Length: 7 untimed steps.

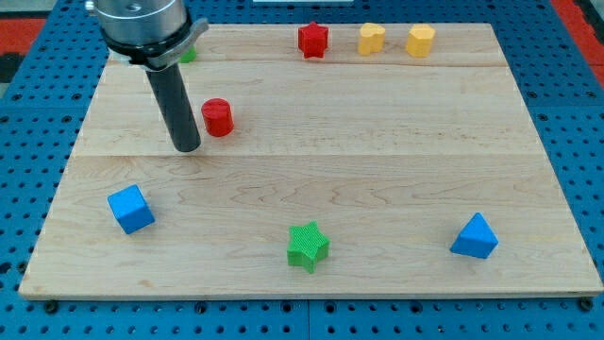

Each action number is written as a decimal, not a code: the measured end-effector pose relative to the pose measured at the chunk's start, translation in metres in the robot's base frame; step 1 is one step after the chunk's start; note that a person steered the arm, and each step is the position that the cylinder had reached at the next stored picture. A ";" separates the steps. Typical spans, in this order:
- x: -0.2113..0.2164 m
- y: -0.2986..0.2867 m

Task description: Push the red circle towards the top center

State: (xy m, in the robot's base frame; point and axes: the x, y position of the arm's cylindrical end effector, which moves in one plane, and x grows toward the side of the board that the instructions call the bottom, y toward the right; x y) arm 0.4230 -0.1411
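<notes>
Heads up: no claw on this rig, and my tip (188, 148) sits left-below the red circle (218, 117); you'll shove it right, missing top center.

Arm housing (142, 24) cut off by the view's top edge, upper left. Green block (190, 54) mostly hidden behind the housing and rod, shape can't be made out. Wooden board (377, 170) bottom corners nearly at the frame bottom; blue perforated table (585, 113) cropped on all sides.
</notes>
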 end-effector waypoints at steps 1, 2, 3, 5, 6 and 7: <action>-0.042 -0.001; -0.067 -0.001; -0.022 0.001; -0.064 0.045; -0.111 0.044; -0.110 0.011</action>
State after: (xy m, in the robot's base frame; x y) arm 0.3129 -0.1299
